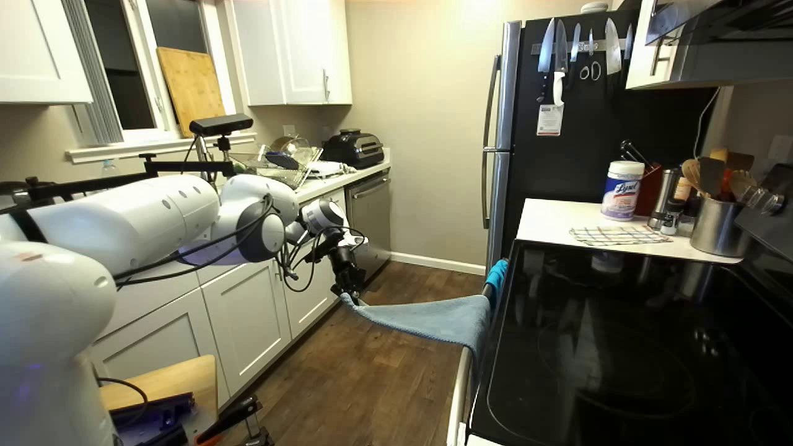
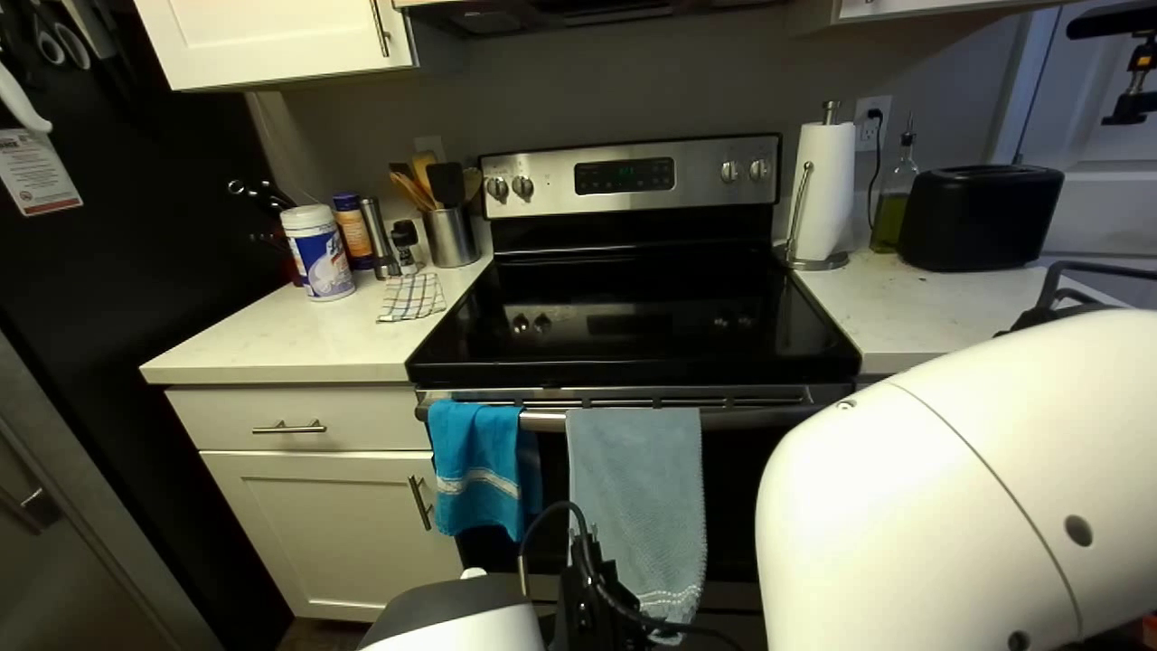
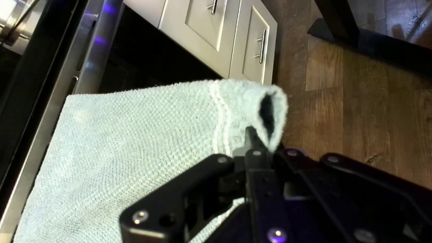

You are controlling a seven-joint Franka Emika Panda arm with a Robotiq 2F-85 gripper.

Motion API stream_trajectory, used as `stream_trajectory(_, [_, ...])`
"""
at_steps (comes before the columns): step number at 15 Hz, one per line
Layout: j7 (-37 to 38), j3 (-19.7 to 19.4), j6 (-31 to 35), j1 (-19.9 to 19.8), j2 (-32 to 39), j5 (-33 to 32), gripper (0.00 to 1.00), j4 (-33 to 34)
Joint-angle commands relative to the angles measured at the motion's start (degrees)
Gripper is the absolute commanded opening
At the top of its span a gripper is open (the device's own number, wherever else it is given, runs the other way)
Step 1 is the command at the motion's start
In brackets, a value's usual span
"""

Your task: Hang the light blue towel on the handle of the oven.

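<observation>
the gripper (image 3: 265, 145), right of the centre in the wrist view, is pinching the light blue towel (image 1: 427, 319) by the hem, just past its white stripes, with a small fold of cloth sticking out beyond the fingers (image 3: 251, 136); from there, at the lower centre of the frame in an exterior view, the cloth stretches rightward to the handle (image 2: 542, 421) of the oven (image 2: 633, 371) and lies over it. in my judgement the hanging is mostly done, but the grasp is the weak point: if the arm (image 1: 148, 210) draws away before letting go, the stretched cloth will probably slide off. how much hangs behind the handle i cannot tell; if it is short, the heavier near side could drag everything to the floor (image 1: 384, 371) after release. the folded hem may also stick between the fingers, and a sideways pull could bunch it against the turquoise towel (image 2: 475, 470), left of the centre
</observation>
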Motion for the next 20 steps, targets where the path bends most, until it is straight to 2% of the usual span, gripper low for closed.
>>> stream_trajectory(1, [-0.7,-0.2,0.7,0.3,0.0,0.6,0.01,-1.3])
stream_trajectory(6, [-0.2,0.0,0.9,-0.4,0.0,0.9,0.01,-2.0])
stream_trajectory(7, [-0.3,-0.1,0.7,-0.4,0.0,0.8,0.07,-2.1])
stream_trajectory(8, [-0.4,-0.2,0.2,-0.5,0.0,0.6,0.31,-2.0])
stream_trajectory(10, [-0.8,-0.5,0.3,-0.4,0.0,0.2,0.36,-2.1])
stream_trajectory(20, [1.3,-1.1,-0.4,-1.3,0.0,0.6,0.99,-0.8])
